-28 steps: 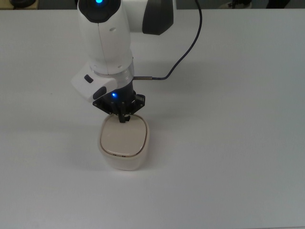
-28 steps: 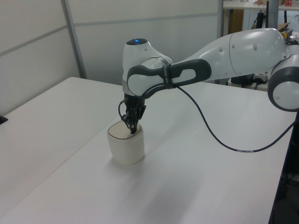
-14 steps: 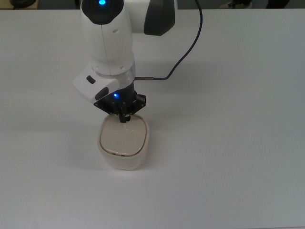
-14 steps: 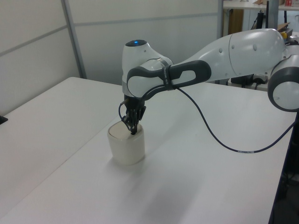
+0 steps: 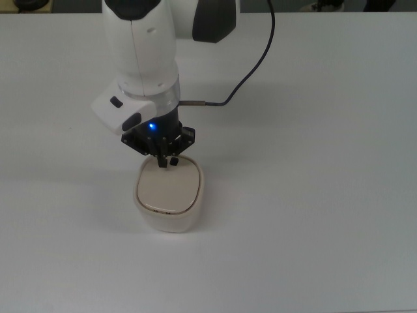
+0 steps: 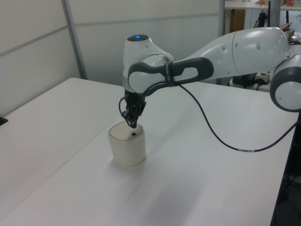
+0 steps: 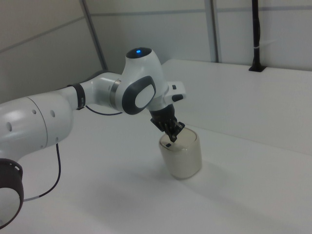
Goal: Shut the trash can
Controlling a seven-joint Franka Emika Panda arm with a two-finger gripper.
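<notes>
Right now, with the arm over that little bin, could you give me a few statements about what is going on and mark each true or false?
1. The trash can stands upright on the white table. True.
2. Its lid stands wide open. False: it lies flat on top.
3. The gripper hangs over the top view's upper edge of the lid. True.
4. A second bin stands beside it. False: there is only one.
5. A black cable runs along the arm. True.
</notes>
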